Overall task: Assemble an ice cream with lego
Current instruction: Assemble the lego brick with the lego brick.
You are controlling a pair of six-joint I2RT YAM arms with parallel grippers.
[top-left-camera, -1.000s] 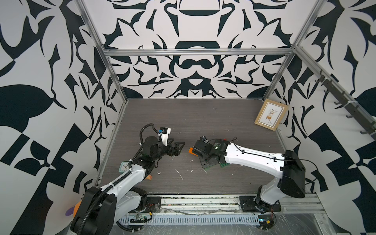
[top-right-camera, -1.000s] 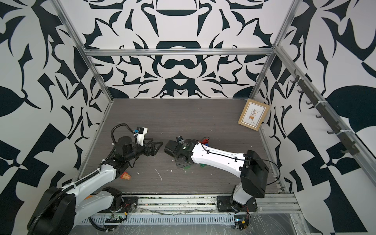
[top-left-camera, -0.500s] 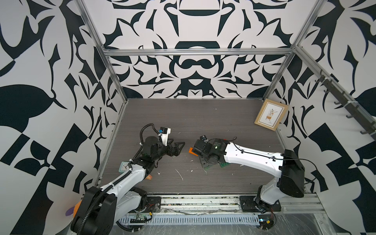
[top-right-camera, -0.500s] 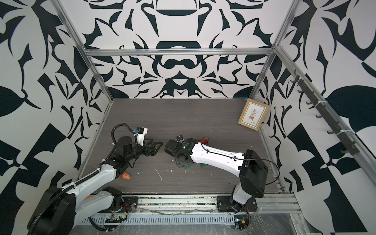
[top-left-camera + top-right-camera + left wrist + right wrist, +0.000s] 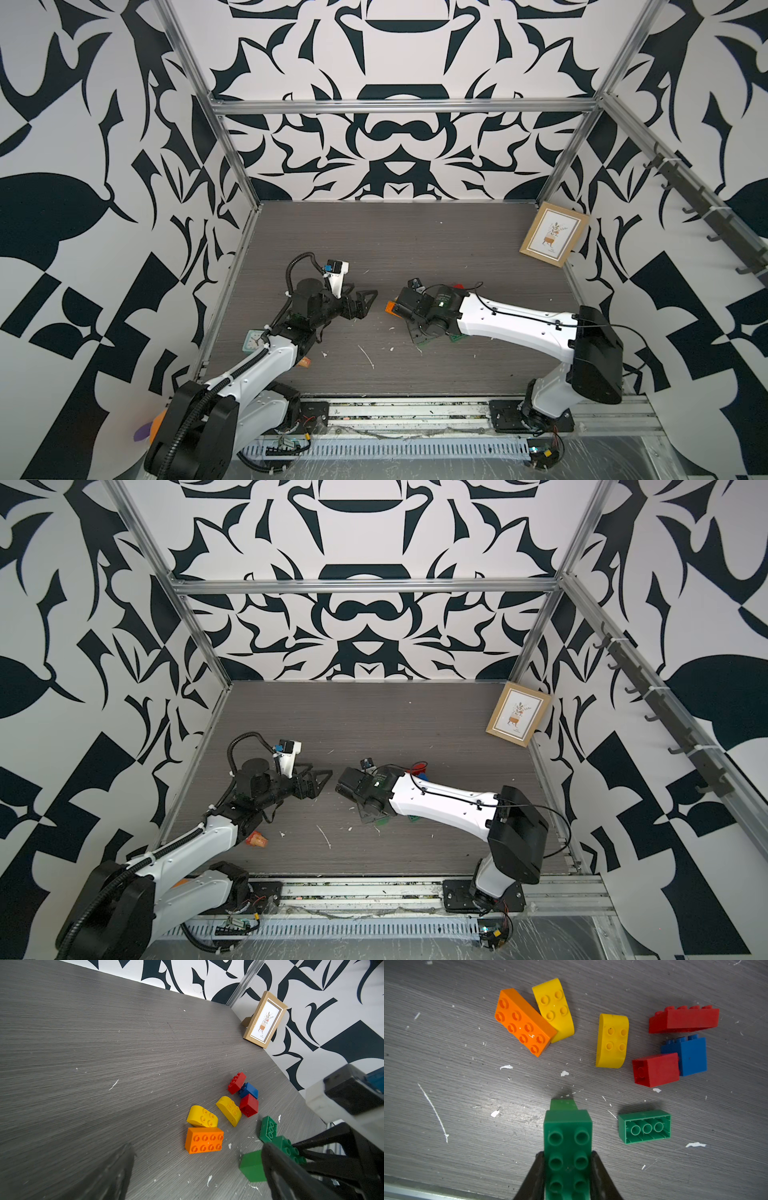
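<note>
Both top views are showing a grey table (image 5: 415, 249) inside patterned walls (image 5: 395, 145), a frame (image 5: 552, 237) leaning far right, the left gripper (image 5: 365, 305) hanging spread. Left wrist view is revealing bricks (image 5: 204, 1140) mostly hidden under the right arm (image 5: 511, 324): orange, yellow, red, blue. Right wrist view is showing the right gripper (image 5: 566, 1154) pinching a green brick (image 5: 568, 1124) mid-table, others lying beyond.

Left gripper (image 5: 197, 1153): jaws wide apart, empty.
Orange brick (image 5: 204, 1140): just ahead, between the jaws.
Yellow bricks (image 5: 202, 1117): two, rounded, just beyond.
Picture frame (image 5: 265, 1020): far ahead.
</note>
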